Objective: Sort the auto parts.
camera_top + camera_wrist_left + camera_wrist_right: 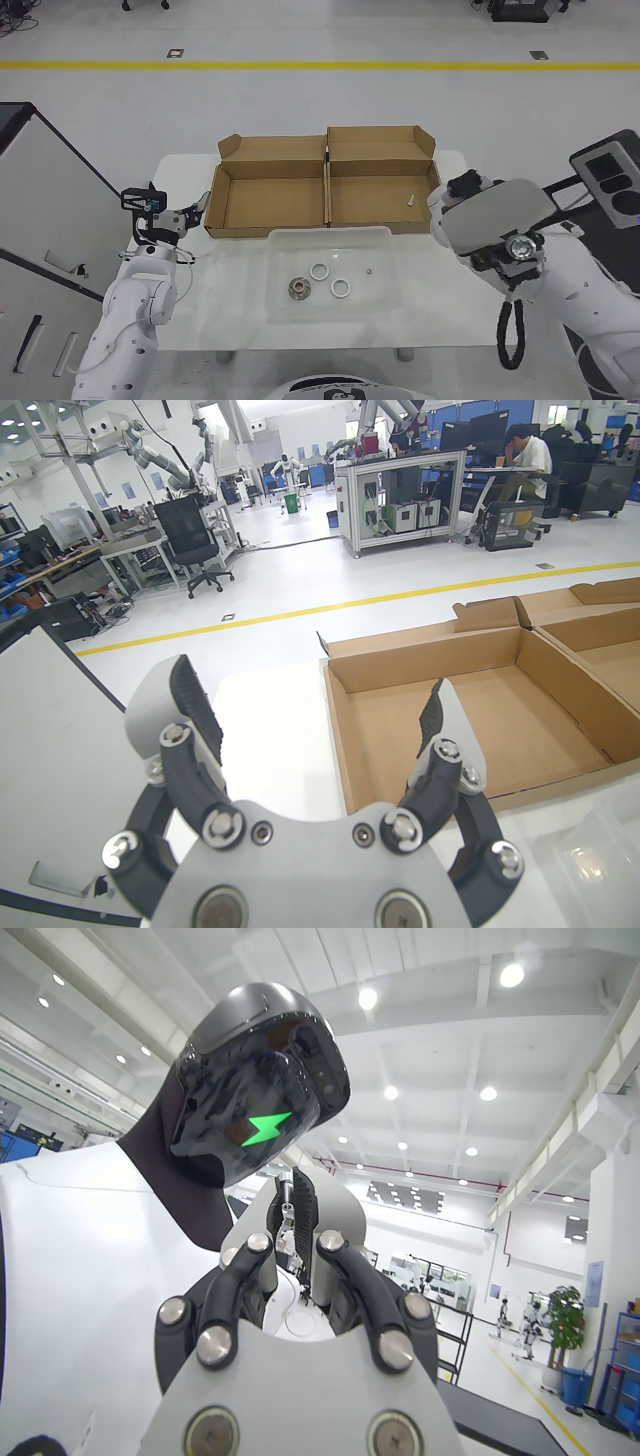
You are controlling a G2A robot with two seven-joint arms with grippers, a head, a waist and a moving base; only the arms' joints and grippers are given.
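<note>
Silver threaded bolt (pixel 286 1188) sits pinched between the closed pads of the right gripper (pixel 291 1195), pointed upward, probably held clear of the table for carrying to a box. Left gripper (pixel 310 677) hangs spread wide and empty at 9 o'clock of the 2 brown cardboard boxes (pixel 270 200), likely waiting its turn. At their 6 o'clock, a clear plastic tray (pixel 380 300) holds 2 white rings (pixel 320 270) and 1 grey metal flanged hub (pixel 297 289). Another small pale bolt (pixel 410 198) lies in the 3 o'clock box, whose raised walls must be cleared.
</note>
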